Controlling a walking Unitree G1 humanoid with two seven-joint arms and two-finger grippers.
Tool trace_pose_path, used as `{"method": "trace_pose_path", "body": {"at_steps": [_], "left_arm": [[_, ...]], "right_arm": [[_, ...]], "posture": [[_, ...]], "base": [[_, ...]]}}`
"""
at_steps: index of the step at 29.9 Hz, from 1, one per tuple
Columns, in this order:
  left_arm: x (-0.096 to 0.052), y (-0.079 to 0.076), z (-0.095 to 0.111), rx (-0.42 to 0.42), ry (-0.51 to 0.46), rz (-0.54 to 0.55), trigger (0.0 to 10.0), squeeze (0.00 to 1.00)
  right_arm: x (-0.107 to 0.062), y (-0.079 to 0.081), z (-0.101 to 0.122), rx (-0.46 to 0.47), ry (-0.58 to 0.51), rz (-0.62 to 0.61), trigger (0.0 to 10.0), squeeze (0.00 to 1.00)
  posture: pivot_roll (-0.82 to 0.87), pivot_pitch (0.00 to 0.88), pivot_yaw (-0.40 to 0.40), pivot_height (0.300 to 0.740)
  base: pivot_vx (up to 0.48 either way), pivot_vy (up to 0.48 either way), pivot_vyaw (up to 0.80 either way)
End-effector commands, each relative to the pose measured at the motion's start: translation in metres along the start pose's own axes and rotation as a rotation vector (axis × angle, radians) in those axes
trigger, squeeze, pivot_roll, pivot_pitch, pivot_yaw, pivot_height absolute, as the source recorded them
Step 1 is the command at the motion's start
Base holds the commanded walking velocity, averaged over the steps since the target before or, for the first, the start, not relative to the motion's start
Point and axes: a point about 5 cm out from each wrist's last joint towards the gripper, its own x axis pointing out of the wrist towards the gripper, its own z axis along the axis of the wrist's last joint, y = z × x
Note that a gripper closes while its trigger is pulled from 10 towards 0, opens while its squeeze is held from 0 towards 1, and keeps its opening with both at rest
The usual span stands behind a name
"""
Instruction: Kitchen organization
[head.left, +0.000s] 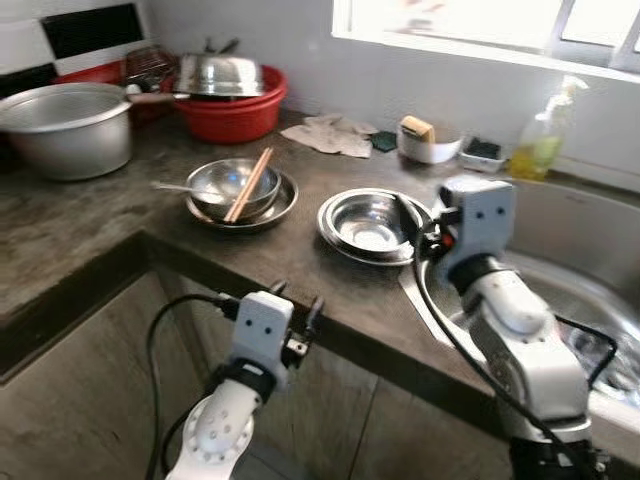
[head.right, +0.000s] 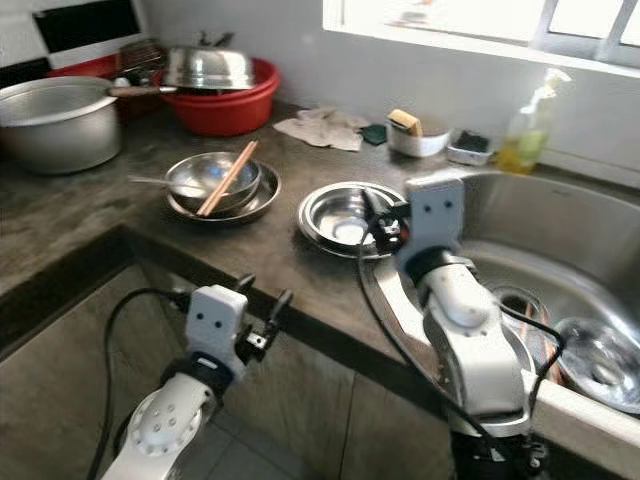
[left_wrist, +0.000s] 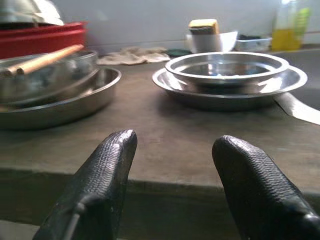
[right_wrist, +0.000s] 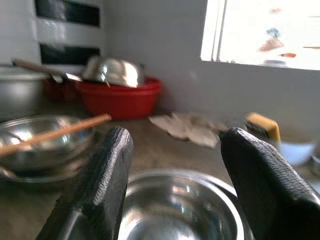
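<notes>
the right gripper (right_wrist: 175, 165) hangs with fingers spread wide just over the steel bowl (head.left: 368, 226) nested in its plate, while the left gripper (left_wrist: 175, 165), also released, faces the counter edge (left_wrist: 150, 177).

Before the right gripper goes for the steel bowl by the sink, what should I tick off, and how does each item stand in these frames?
1. Right gripper open: ok, fingers spread.
2. Right gripper lined up with the steel bowl: ok, fingers straddle its near rim in the right wrist view.
3. Bowl free of contents: ok, it looks empty.
4. Bowl sits on a plate that may lift along: yes, it is nested in one.
5. Chopsticks and the other bowl out of the way: ok, apart to the left.
6. Left gripper out of the way: ok, open at the counter edge.
</notes>
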Motion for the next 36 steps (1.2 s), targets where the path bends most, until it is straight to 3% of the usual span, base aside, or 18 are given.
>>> {"method": "trace_pose_path", "body": {"at_steps": [1, 11, 17, 19, 20, 21, 22, 27, 28, 29, 36], "left_arm": [[0.001, -0.002, 0.000, -0.009, 0.003, -0.003, 10.0, 0.00], [-0.002, -0.002, -0.001, -0.028, 0.001, -0.026, 10.0, 0.00], [-0.011, 0.001, -0.009, -0.061, 0.019, -0.086, 10.0, 0.00], [-0.015, -0.002, -0.017, -0.072, 0.049, -0.132, 10.0, 0.00], [-0.016, -0.004, -0.017, -0.080, 0.051, -0.148, 10.0, 0.00], [-0.016, -0.006, -0.017, -0.086, 0.051, -0.162, 10.0, 0.00], [-0.017, -0.009, -0.017, -0.092, 0.047, -0.182, 10.0, 0.00], [-0.019, -0.019, -0.013, -0.108, 0.013, -0.246, 10.0, 0.00], [-0.020, -0.021, -0.012, -0.111, 0.002, -0.254, 10.0, 0.00], [-0.020, -0.022, -0.011, -0.105, -0.006, -0.259, 10.0, 0.00], [-0.020, -0.025, -0.012, -0.110, -0.010, -0.265, 10.0, 0.00]], "right_arm": [[0.002, -0.009, 0.001, 0.003, -0.006, -0.023, 10.0, 0.00], [0.009, -0.015, 0.008, 0.001, -0.010, -0.025, 10.0, 0.00], [0.023, -0.027, 0.003, -0.010, 0.106, -0.030, 10.0, 0.00], [0.029, -0.032, -0.011, -0.014, 0.268, -0.033, 10.0, 0.00], [0.031, -0.035, -0.013, -0.017, 0.294, -0.047, 10.0, 0.04], [0.032, -0.038, -0.013, -0.017, 0.290, -0.069, 10.0, 0.39], [0.033, -0.041, -0.012, 0.005, 0.286, -0.086, 10.0, 1.00], [0.036, -0.053, -0.016, 0.013, 0.369, -0.139, 10.0, 1.00], [0.037, -0.056, -0.018, 0.019, 0.397, -0.156, 10.0, 0.71], [0.037, -0.059, -0.020, 0.029, 0.421, -0.173, 10.0, 0.00], [0.039, -0.070, -0.028, 0.140, 0.573, -0.204, 10.0, 0.00]], "posture": [[0.08, 0.034, -0.043, 0.740], [0.08, 0.027, -0.043, 0.740], [0.08, 0.020, -0.049, 0.740], [0.08, 0.019, -0.053, 0.740], [0.08, 0.021, -0.054, 0.740], [0.08, 0.021, -0.054, 0.740], [0.09, 0.020, -0.058, 0.740], [0.09, 0.020, -0.062, 0.740], [0.09, 0.020, -0.062, 0.740], [0.09, 0.020, -0.062, 0.740], [0.08, 0.033, -0.067, 0.740]], "base": [[0.000, 0.000, 0.00], [0.000, 0.000, 0.00], [0.000, 0.000, 0.00], [0.000, 0.000, 0.00], [0.000, 0.000, 0.00], [0.000, 0.000, 0.00], [0.000, 0.000, 0.00], [0.000, 0.000, 0.00], [0.000, 0.000, 0.00], [0.000, 0.000, 0.00], [0.000, 0.000, 0.00]]}}
